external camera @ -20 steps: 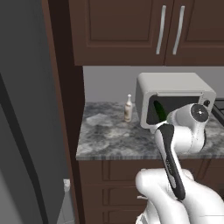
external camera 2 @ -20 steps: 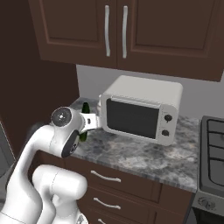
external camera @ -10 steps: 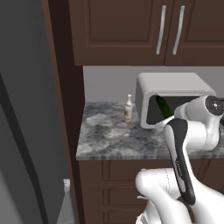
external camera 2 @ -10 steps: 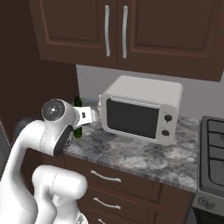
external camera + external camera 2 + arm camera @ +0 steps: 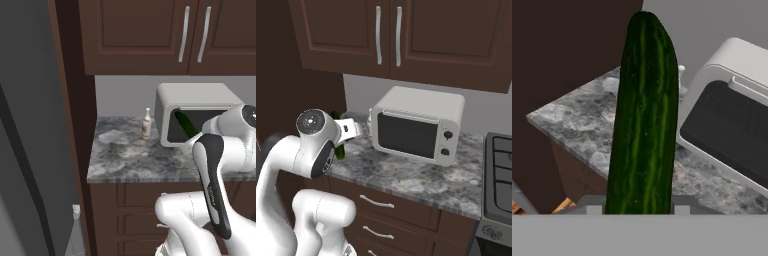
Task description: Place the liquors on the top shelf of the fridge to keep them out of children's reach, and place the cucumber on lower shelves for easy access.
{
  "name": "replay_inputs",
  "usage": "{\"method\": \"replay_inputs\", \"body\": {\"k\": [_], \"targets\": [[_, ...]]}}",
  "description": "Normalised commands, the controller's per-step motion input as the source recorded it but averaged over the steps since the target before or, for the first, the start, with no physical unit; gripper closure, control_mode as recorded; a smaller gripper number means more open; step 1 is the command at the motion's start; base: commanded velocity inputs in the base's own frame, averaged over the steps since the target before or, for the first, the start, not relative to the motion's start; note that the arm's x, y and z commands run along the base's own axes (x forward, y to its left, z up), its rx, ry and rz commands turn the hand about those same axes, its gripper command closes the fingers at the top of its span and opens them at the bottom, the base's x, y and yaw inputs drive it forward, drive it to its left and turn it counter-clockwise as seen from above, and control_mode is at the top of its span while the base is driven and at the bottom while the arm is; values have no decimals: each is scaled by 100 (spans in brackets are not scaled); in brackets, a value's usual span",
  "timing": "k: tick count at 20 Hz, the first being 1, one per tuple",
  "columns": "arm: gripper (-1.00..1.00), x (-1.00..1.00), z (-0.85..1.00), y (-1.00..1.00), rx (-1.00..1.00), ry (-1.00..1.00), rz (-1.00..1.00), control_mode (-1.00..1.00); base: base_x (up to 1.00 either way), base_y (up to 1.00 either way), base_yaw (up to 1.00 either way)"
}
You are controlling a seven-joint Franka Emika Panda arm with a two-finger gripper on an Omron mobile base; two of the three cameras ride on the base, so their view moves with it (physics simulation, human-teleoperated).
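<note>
The fingers point(image 5: 638, 210) are closed on the middle of the cucumber point(image 5: 644, 115), which rises straight out from between them; only their tips show at the base of the hand view, one on each side of it, touching it. The cucumber is held in the air above the bench point(image 5: 135, 160), clear of its surface, with one end pointing up and away from the fingers. Beyond and to one side of the fingers stands the white microwave point(image 5: 418, 125), near but apart from the cucumber. The cream bottle point(image 5: 146, 124) stands on the bench beyond the fingers, just beside the microwave's side. Open bench lies below the fingers up to its front edge. The grey fridge point(image 5: 30, 150) stands well apart, past the dark side panel point(image 5: 75, 125).
</note>
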Motion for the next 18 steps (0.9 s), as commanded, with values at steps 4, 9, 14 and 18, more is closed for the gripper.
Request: {"method": "replay_inputs", "body": {"k": [4, 9, 14, 18], "targets": [[100, -23, 21, 12, -6, 0, 4, -100, 0, 0, 0], [100, -31, 17, 2, -4, -1, 3, -100, 0, 0, 0], [100, -32, 0, 0, -3, -4, 2, -100, 0, 0, 0], [100, 0, 0, 0, 0, 0, 0, 100, -31, 0, 3]]}}
